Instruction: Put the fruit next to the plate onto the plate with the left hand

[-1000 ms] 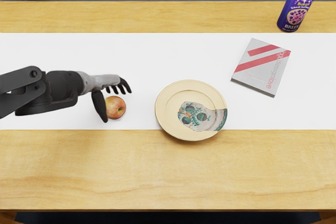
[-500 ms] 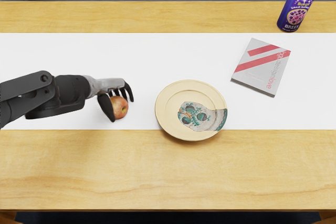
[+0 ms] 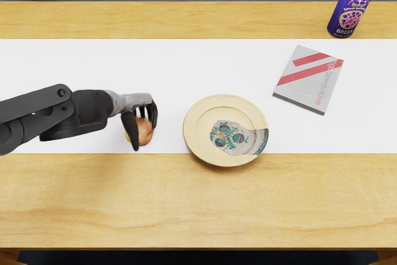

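left arm (image 3: pixel 68 113): comes in low from the left of the plate (image 3: pixel 197 113), forearm pointing toward it
left hand (image 3: pixel 140 120): dark fingers curled down over the apple, thumb across its near side, gripping it
apple (image 3: pixel 145 133): just left of the plate, clear of its rim, over the white strip (image 3: pixel 198 66) of the tabletop (image 3: pixel 198 197)

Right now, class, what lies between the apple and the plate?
In the head view, only bare white runner lies between the apple, gripped by the left hand, and the plate.
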You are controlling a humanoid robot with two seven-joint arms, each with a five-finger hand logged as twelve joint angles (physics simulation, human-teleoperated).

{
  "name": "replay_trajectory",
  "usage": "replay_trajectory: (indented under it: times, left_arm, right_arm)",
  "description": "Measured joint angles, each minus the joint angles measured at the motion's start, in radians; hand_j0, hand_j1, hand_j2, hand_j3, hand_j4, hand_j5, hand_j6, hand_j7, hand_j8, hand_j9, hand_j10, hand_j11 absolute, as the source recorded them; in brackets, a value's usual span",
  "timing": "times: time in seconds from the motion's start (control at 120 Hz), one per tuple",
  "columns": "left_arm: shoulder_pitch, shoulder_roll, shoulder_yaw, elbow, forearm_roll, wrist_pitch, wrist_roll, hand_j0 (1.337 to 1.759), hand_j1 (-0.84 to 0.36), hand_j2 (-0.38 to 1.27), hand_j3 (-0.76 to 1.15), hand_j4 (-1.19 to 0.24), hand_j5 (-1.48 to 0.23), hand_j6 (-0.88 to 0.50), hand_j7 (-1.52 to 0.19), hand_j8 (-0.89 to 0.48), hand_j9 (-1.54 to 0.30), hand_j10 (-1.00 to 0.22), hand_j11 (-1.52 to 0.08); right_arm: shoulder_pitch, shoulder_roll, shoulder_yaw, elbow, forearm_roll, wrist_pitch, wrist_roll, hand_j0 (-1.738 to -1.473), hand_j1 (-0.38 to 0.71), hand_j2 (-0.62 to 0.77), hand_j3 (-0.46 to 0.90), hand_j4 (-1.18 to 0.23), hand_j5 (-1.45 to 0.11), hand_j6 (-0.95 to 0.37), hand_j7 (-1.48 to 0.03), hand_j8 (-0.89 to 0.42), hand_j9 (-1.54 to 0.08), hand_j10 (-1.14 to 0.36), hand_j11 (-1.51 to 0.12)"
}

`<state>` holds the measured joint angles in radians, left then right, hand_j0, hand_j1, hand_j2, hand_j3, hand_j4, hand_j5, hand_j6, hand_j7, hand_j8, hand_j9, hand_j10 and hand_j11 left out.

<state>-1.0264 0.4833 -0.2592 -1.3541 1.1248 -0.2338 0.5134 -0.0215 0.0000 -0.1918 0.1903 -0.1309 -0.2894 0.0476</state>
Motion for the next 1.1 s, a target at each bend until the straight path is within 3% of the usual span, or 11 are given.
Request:
replay_trajectory:
  times: [0.075, 0.175, 0.325, 0.4, 0.442, 0.508, 0.675, 0.85, 1.1]
  left_arm:
    - [0.000, 0.001, 0.000, 0.004, -0.014, 0.000, 0.000, 1.644, -0.12, 0.44, 0.00, -0.83, -1.06, -0.49, -1.08, -0.44, -1.12, -0.54, -1.15]
    - [0.000, 0.001, 0.001, 0.007, -0.036, 0.003, 0.000, 1.644, -0.10, 0.37, 0.00, -0.84, -1.00, -0.51, -1.04, -0.46, -1.10, -0.55, -1.14]
    - [0.000, 0.001, 0.001, 0.009, -0.062, 0.008, -0.001, 1.646, -0.06, 0.29, 0.00, -0.82, -0.78, -0.64, -0.81, -0.59, -0.95, -0.63, -1.01]
    - [-0.001, 0.002, 0.001, 0.010, -0.069, 0.009, -0.001, 1.647, -0.08, 0.36, 0.00, -0.82, -0.70, -0.70, -0.73, -0.62, -0.89, -0.64, -0.97]
    - [-0.005, 0.006, 0.001, 0.010, -0.079, 0.006, -0.001, 1.648, -0.07, 0.31, 0.00, -0.79, -0.71, -0.65, -0.73, -0.52, -0.86, -0.65, -0.95]
    - [-0.013, 0.013, 0.000, 0.012, -0.095, 0.001, 0.000, 1.650, -0.08, 0.23, 0.00, -0.74, -0.74, -0.62, -0.75, -0.52, -0.84, -0.63, -0.92]
    - [-0.075, 0.045, -0.003, 0.012, -0.202, -0.011, 0.000, 1.654, -0.19, 0.39, 0.00, -0.67, -0.78, -0.54, -0.77, -0.46, -0.82, -0.58, -0.86]
    - [-0.152, 0.053, -0.005, 0.010, -0.366, -0.027, 0.000, 1.656, -0.23, 0.42, 0.00, -0.64, -0.80, -0.51, -0.78, -0.44, -0.81, -0.56, -0.84]
    - [-0.242, -0.047, -0.010, 0.008, -0.584, -0.048, 0.000, 1.657, -0.25, 0.49, 0.00, -0.63, -0.81, -0.50, -0.80, -0.44, -0.81, -0.56, -0.82]
  right_arm:
    - [0.000, 0.000, -0.001, 0.000, 0.000, 0.000, 0.000, -1.658, -0.31, -0.01, 0.00, -0.04, -0.05, -0.04, -0.05, -0.04, -0.05, -0.04, -0.05]
    - [0.000, 0.000, -0.001, 0.000, -0.001, 0.000, 0.000, -1.658, -0.31, -0.01, 0.00, -0.04, -0.05, -0.04, -0.05, -0.04, -0.05, -0.04, -0.05]
    - [0.000, 0.000, -0.001, 0.000, -0.001, 0.000, -0.001, -1.658, -0.31, -0.01, 0.00, -0.04, -0.05, -0.04, -0.05, -0.04, -0.05, -0.04, -0.05]
    - [0.000, 0.000, -0.001, 0.000, -0.001, 0.000, -0.001, -1.658, -0.31, -0.01, 0.00, -0.04, -0.05, -0.04, -0.05, -0.04, -0.05, -0.04, -0.05]
    - [0.000, 0.000, -0.001, 0.000, -0.001, 0.001, -0.001, -1.658, -0.31, -0.01, 0.00, -0.04, -0.05, -0.04, -0.05, -0.04, -0.05, -0.04, -0.05]
    - [0.000, 0.000, -0.002, 0.000, -0.001, 0.001, -0.001, -1.658, -0.31, -0.01, 0.00, -0.04, -0.05, -0.04, -0.05, -0.04, -0.05, -0.04, -0.05]
    - [0.000, 0.000, -0.002, 0.000, -0.001, 0.001, -0.001, -1.658, -0.31, -0.01, 0.00, -0.04, -0.05, -0.04, -0.05, -0.04, -0.05, -0.04, -0.05]
    - [0.000, 0.000, -0.001, 0.000, -0.001, 0.000, -0.001, -1.658, -0.31, -0.01, 0.00, -0.04, -0.05, -0.04, -0.05, -0.04, -0.05, -0.04, -0.05]
    - [-0.015, 0.000, 0.000, 0.002, 0.002, 0.000, -0.007, -1.658, -0.31, -0.01, 0.00, -0.04, -0.05, -0.04, -0.05, -0.04, -0.05, -0.04, -0.05]
